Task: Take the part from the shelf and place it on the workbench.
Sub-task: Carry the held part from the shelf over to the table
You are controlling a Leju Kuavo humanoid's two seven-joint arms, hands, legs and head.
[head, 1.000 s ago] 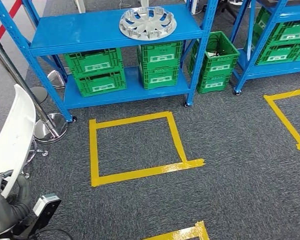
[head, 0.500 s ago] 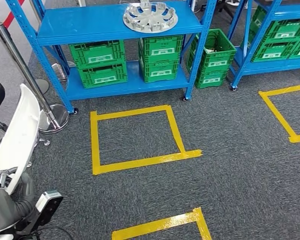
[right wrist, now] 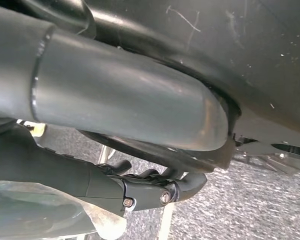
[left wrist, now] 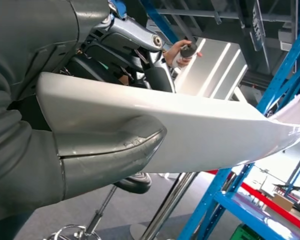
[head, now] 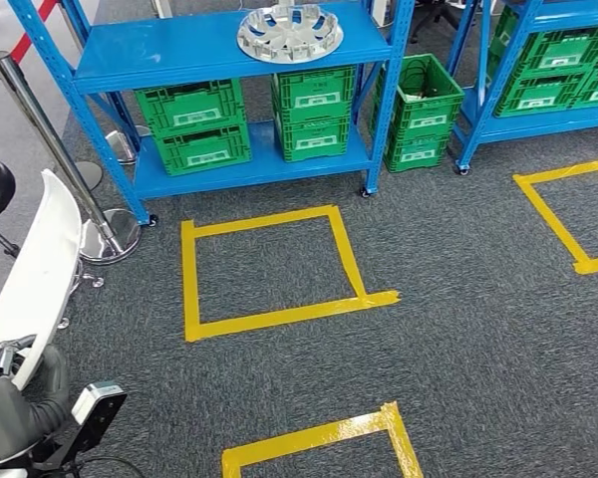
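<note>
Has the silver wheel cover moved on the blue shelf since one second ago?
No. The wheel cover still lies above the middle green crate; only the camera shifted.

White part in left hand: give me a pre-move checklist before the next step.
1. Left hand holds the white part: ok, the thumb lies across it.
2. Part apart from the stanchion post: cannot tell, they sit close in the head view.
3. Carpet inside the yellow tape square free of obstacles: ok.
4. Workbench location: cannot tell.
5. Right hand free to help: cannot tell.
</note>
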